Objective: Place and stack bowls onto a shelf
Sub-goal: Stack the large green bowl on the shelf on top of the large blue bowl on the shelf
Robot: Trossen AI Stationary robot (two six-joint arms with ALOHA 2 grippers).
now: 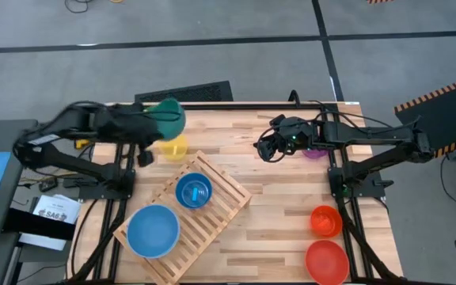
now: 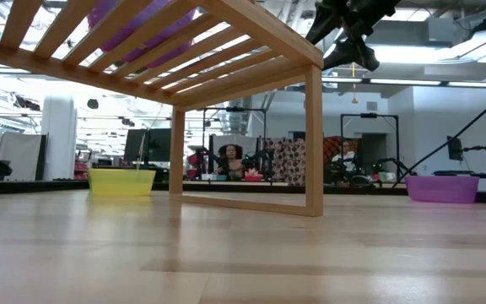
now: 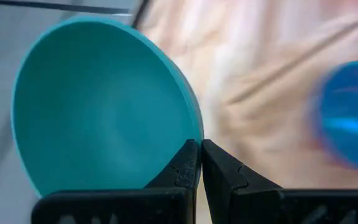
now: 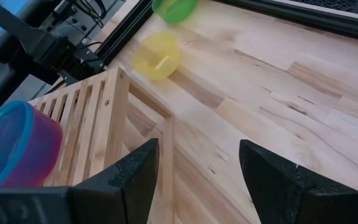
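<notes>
In the high view, the left arm reached in from the left edge toward the upper left of the frame, its left claw (image 3: 199,163) pinched closed on a teal bowl (image 3: 98,106). The right arm stretched in from the right, its right claw (image 4: 194,174) spread wide, upper centre.

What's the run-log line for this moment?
left gripper: shut on teal bowl, raised over table's far left | right gripper: open, empty, mid-table | shelf: two blue bowls | stage: carrying
</notes>
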